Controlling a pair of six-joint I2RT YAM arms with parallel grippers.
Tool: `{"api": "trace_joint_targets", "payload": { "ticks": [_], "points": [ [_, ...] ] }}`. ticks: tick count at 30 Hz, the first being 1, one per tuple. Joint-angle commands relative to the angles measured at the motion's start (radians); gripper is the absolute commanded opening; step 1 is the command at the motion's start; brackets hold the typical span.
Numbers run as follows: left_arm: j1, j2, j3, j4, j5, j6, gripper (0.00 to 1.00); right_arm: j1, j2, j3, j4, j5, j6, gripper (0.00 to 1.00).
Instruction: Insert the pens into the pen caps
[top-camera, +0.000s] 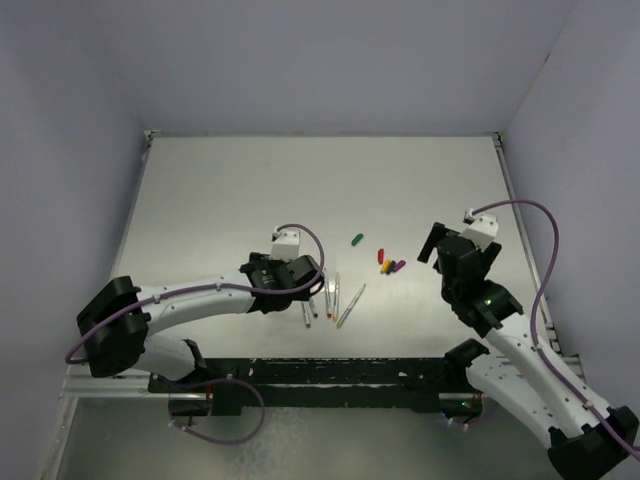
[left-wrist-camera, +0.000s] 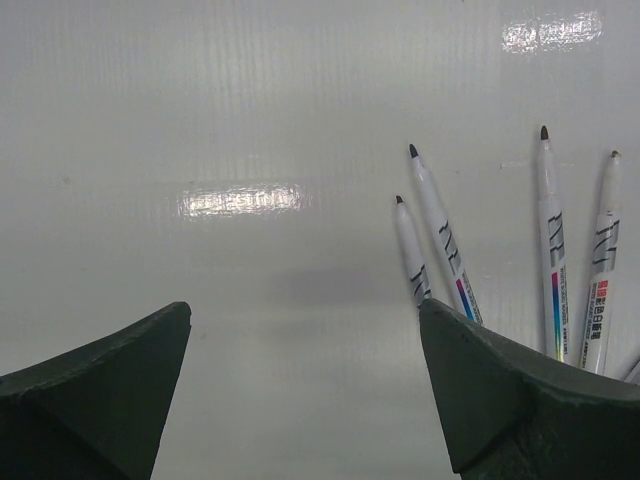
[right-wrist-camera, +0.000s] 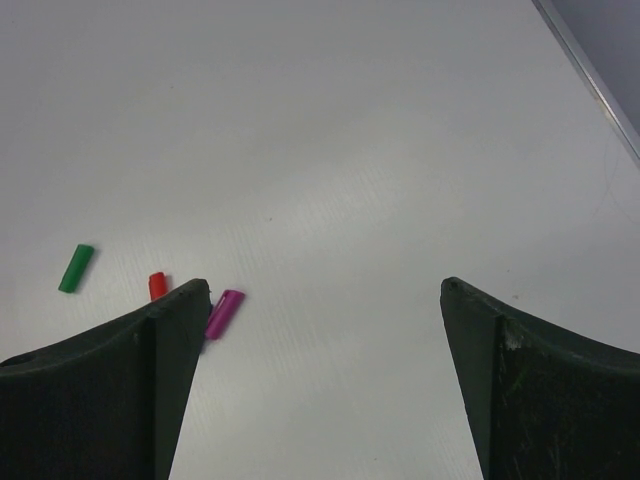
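Observation:
Several pale pens (top-camera: 334, 296) lie in a loose fan on the table just right of my left gripper (top-camera: 306, 277). In the left wrist view several of them (left-wrist-camera: 440, 240) lie beyond and partly behind the right finger (left-wrist-camera: 500, 400); my left gripper (left-wrist-camera: 305, 303) is open and empty over bare table. The caps lie apart in the middle: green (top-camera: 357, 239), red (top-camera: 381, 254), yellow (top-camera: 384, 266), blue, purple (top-camera: 400, 265). My right gripper (top-camera: 438, 250) is open and empty to their right. Its wrist view (right-wrist-camera: 324, 284) shows the green (right-wrist-camera: 75, 268), red (right-wrist-camera: 157, 285) and purple (right-wrist-camera: 224, 313) caps by its left finger.
A raised rim (top-camera: 320, 133) runs along the table's far side, with grey walls around. The right edge strip (right-wrist-camera: 590, 75) shows in the right wrist view. The arms' black base rail (top-camera: 320, 385) lies along the near edge.

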Motion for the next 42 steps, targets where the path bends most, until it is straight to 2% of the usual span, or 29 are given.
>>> {"api": "trace_joint_targets", "payload": {
  "ticks": [1, 5, 8, 12, 25, 29, 42],
  "points": [
    [-0.002, -0.012, 0.024, 0.016, -0.008, -0.029, 0.99, -0.003, 0.020, 0.017, -0.002, 0.025, -0.004, 0.99],
    [-0.002, 0.001, 0.014, 0.081, 0.037, -0.004, 0.99, -0.003, 0.039, 0.024, -0.015, 0.020, 0.006, 0.97],
    [-0.003, 0.025, 0.011, 0.122, 0.084, 0.007, 0.99, -0.003, 0.034, 0.018, -0.010, 0.022, 0.012, 0.99],
    [-0.003, 0.064, 0.009, 0.127, 0.119, -0.018, 0.99, -0.003, 0.024, 0.019, -0.018, 0.038, 0.019, 1.00],
    [-0.003, 0.138, 0.015, 0.065, 0.157, -0.107, 0.85, -0.003, 0.018, 0.014, -0.023, 0.052, 0.046, 1.00],
    [-0.003, 0.161, 0.023, 0.041, 0.155, -0.117, 0.77, -0.003, 0.017, 0.012, -0.021, 0.041, 0.042, 1.00],
    [-0.003, 0.204, 0.042, 0.030, 0.157, -0.124, 0.74, -0.003, 0.013, 0.017, -0.026, 0.030, 0.038, 1.00]
  ]
}}
